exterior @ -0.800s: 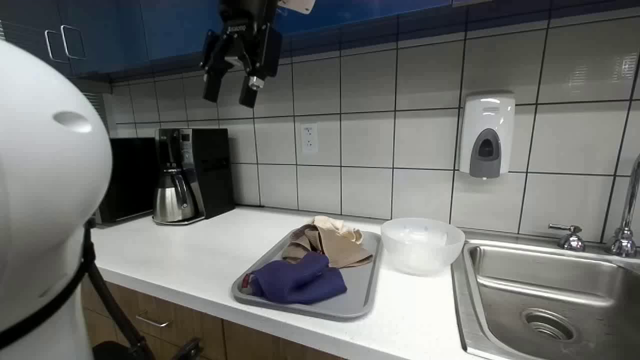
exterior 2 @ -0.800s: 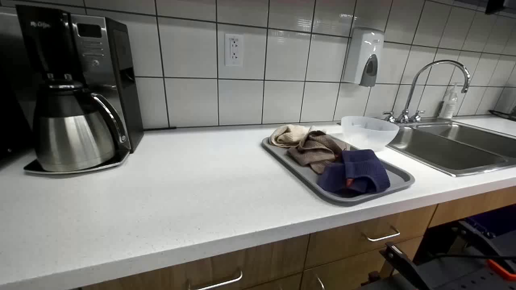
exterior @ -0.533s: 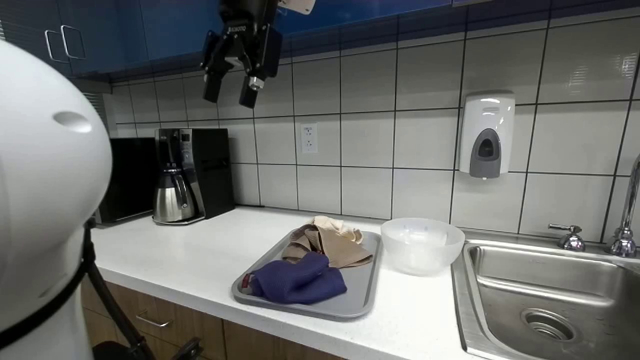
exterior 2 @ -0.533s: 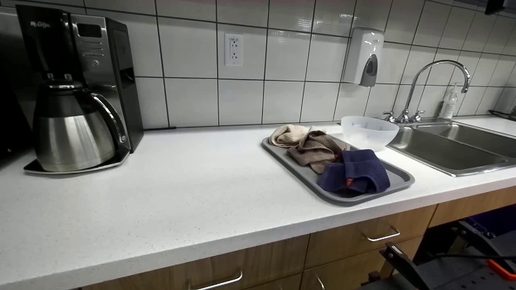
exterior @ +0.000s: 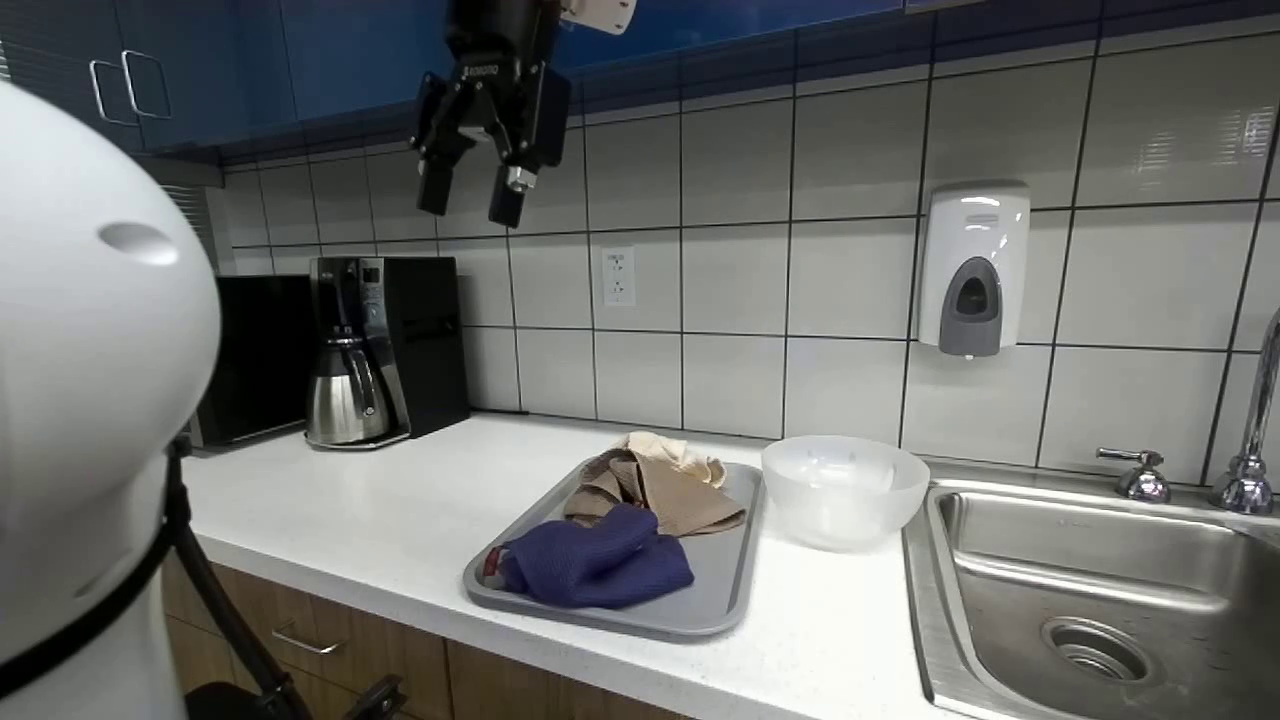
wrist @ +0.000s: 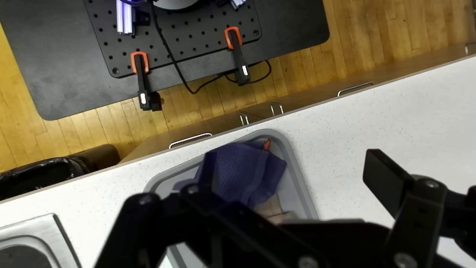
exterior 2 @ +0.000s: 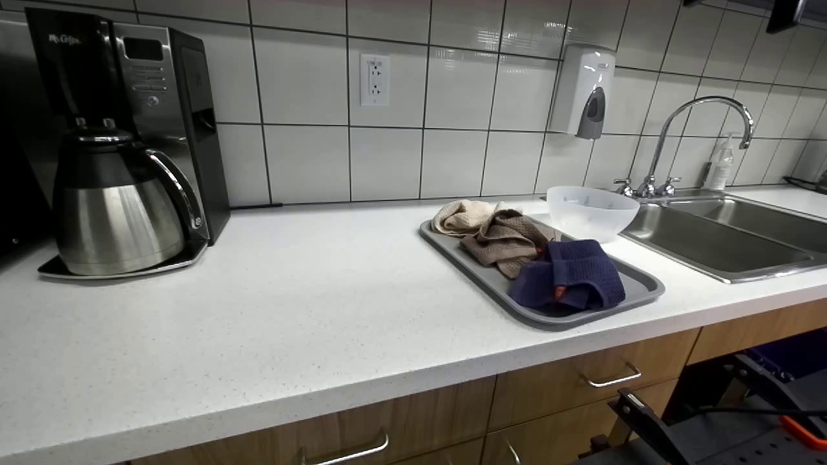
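Note:
High above the counter, my black gripper (exterior: 470, 207) stands open in an exterior view, with nothing between its fingers. Only a dark finger (exterior 2: 785, 14) shows at the top right of an exterior view. Below lies a grey tray (exterior: 718, 590) bearing a navy cloth (exterior: 600, 560), a brown cloth (exterior: 685, 497) and a cream cloth (exterior: 668, 452), all crumpled. From the wrist view, the gripper (wrist: 290, 165) hangs apart from the tray, one finger overlapping the navy cloth (wrist: 238, 171) and the other over white counter. The cream cloth is hidden there.
A translucent bowl (exterior: 845, 495) stands between tray and steel sink (exterior: 925, 610). A coffee maker (exterior: 425, 345) with a steel carafe (exterior 2: 119, 210) is at the far end. A soap dispenser (exterior: 975, 270) is on the tiled wall, with blue cabinets (exterior: 680, 35) overhead.
My gripper has shifted a little right and down in an exterior view, and its finger has come further into view elsewhere. It stays open. The tray, cloths and bowl have not moved.

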Controlling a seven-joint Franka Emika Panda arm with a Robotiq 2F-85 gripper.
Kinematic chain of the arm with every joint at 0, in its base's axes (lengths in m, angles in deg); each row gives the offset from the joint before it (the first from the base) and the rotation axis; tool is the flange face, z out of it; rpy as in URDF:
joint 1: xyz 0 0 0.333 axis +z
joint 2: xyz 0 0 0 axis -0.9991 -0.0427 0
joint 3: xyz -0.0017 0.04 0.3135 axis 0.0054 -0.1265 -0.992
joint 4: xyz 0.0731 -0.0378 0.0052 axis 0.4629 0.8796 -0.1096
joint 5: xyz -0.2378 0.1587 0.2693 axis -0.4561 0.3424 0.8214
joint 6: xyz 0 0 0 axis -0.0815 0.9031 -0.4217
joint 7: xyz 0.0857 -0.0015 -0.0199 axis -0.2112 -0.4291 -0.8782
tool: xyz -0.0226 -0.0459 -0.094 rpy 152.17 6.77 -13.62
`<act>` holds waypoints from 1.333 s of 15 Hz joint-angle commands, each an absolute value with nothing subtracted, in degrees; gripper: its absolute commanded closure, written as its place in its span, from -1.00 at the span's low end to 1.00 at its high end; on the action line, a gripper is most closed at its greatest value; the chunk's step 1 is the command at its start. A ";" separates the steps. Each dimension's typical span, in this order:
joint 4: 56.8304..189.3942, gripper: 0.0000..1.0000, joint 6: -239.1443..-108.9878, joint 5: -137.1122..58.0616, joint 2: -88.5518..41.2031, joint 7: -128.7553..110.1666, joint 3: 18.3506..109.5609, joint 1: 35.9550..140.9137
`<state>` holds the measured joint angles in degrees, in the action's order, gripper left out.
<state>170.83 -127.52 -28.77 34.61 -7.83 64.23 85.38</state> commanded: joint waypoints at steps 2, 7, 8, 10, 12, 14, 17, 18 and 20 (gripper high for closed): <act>175.54 -1.00 -133.43 -28.58 38.05 -6.36 62.40 83.21; 179.36 -1.00 -138.61 -28.70 38.89 -5.73 61.87 82.77; 180.07 -1.00 -139.63 -28.70 38.90 -5.38 61.75 82.70; 181.25 -1.00 -141.26 -28.66 38.83 -4.94 61.77 82.59; 182.53 -1.00 -143.07 -28.56 38.91 -4.22 61.75 82.38; 183.55 -1.00 -144.63 -28.78 38.65 -3.60 61.69 82.17; 184.89 -1.00 -146.18 -28.98 38.12 -3.13 61.76 81.93; 185.24 -1.00 -146.67 -29.08 37.86 -3.11 61.76 81.85; 185.97 -1.00 -147.63 -29.13 37.35 -3.06 61.80 81.68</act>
